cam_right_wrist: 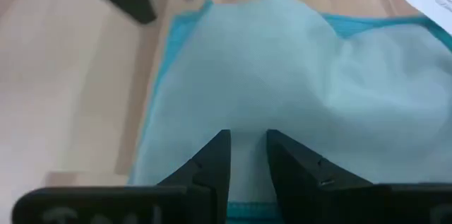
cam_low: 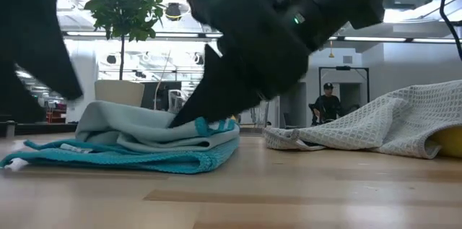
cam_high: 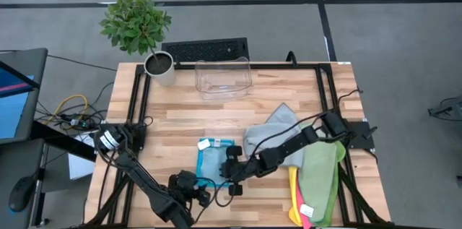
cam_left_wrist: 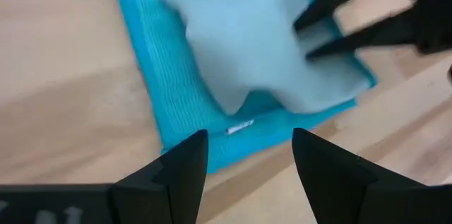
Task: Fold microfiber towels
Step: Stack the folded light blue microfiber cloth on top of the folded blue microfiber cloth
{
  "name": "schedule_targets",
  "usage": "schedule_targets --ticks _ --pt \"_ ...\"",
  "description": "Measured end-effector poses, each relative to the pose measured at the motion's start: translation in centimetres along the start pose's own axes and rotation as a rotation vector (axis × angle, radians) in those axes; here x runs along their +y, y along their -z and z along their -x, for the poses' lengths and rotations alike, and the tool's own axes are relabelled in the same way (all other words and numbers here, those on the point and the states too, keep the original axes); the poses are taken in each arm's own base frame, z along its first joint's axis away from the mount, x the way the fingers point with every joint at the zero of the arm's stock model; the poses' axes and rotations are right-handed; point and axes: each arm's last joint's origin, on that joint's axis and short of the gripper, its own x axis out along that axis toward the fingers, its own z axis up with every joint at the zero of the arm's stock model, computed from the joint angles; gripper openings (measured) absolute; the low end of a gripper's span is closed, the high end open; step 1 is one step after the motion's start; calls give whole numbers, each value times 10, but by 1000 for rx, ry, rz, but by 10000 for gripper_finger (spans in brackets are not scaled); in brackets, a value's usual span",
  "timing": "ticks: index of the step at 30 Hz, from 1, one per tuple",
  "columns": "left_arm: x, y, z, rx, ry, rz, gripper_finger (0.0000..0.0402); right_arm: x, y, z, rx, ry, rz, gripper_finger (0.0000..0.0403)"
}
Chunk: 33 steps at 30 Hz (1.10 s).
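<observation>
Right gripper [cam_right_wrist: 247, 155] fingers are pinching the pale blue and teal microfiber towel [cam_right_wrist: 159, 83]. Left gripper [cam_left_wrist: 248, 155] is hovering with fingers spread (holding nothing). High view: the towel is lying near the wooden table's [cam_high: 180, 113] front edge.

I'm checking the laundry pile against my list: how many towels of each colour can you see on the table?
Teal towel: 1
Grey towel: 1
Green towel: 1
Yellow towel: 1
Pink towel: 1
Total: 5 towels visible; more may be hidden in the stack on the right.
</observation>
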Motion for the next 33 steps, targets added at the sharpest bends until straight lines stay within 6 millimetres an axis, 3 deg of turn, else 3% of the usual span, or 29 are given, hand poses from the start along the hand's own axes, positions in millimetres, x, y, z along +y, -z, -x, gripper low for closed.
schedule_targets --ticks 4,18,24,33 --pt "-8 -8 12 -19 -23 -30 199 1 0 -3 -16 -10 -3 118" --pt "-3 11 -19 26 -104 -79 199 2 1 -4 -7 -27 1 118" --pt "-3 4 -17 -79 -69 -91 199 2 2 -4 -3 -27 2 118" --pt "-2 4 -22 -15 -125 -115 199 2 2 -4 -4 -27 2 118"
